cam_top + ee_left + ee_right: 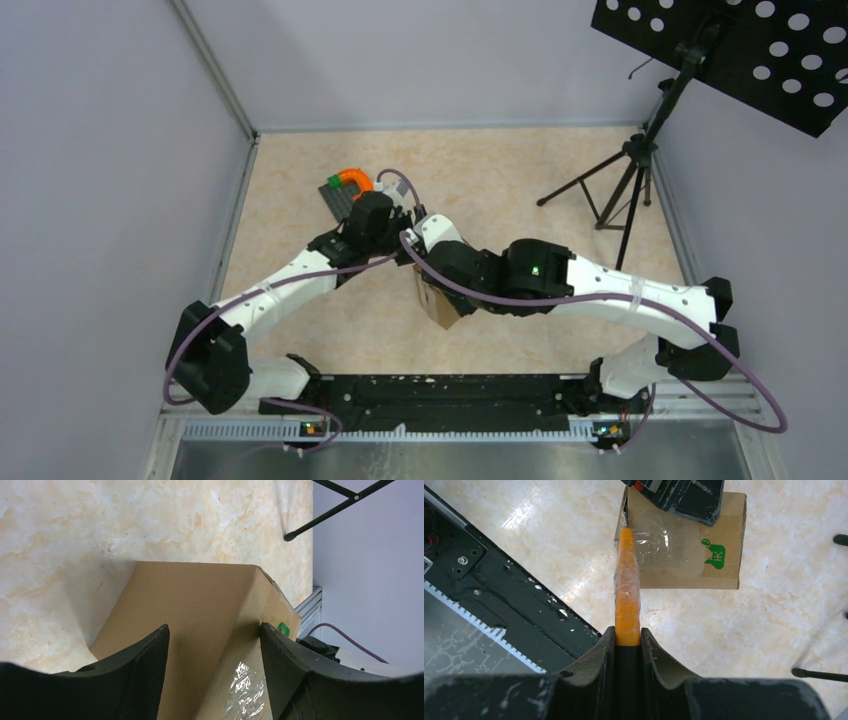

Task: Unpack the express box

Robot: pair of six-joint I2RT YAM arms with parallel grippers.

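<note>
The express box (684,555) is a small brown carton with a clear tape seam and a green mark, lying on the marbled table. In the top view it (437,305) shows only partly under the arms. My left gripper (215,650) straddles it, with a finger on each side of a box corner; it also shows in the right wrist view (679,495) on the box's far edge. My right gripper (627,637) is shut on an orange tape-wrapped tool (627,590), whose tip meets the box's taped left edge.
A grey board with orange and green pieces (345,190) lies beyond the arms. A black tripod stand (630,180) with a perforated panel (740,50) stands at the back right. The black base rail (499,595) runs along the near edge.
</note>
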